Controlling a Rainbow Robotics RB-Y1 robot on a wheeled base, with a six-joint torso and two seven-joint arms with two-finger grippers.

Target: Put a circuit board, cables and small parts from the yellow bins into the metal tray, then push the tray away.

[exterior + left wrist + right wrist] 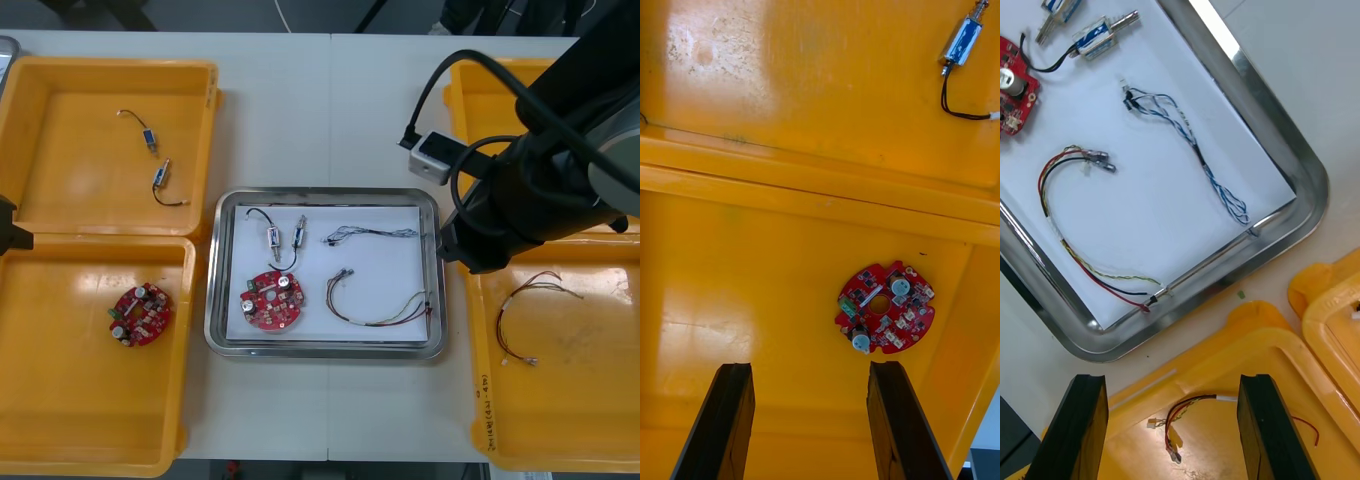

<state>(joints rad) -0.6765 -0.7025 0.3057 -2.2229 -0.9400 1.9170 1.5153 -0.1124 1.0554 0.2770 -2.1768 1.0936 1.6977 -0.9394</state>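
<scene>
Right hand [1171, 384] wide over half-hidden cable [1189, 407]

- A light table [280, 120] spreads across nearly the whole scene, its top pale and matte.
- A thin seam [330, 110] runs down its middle, from far edge to near edge.
- Beyond the far edge lies a dark floor [230, 12].
- A black slanted bar [371, 14] crosses that floor.
</scene>
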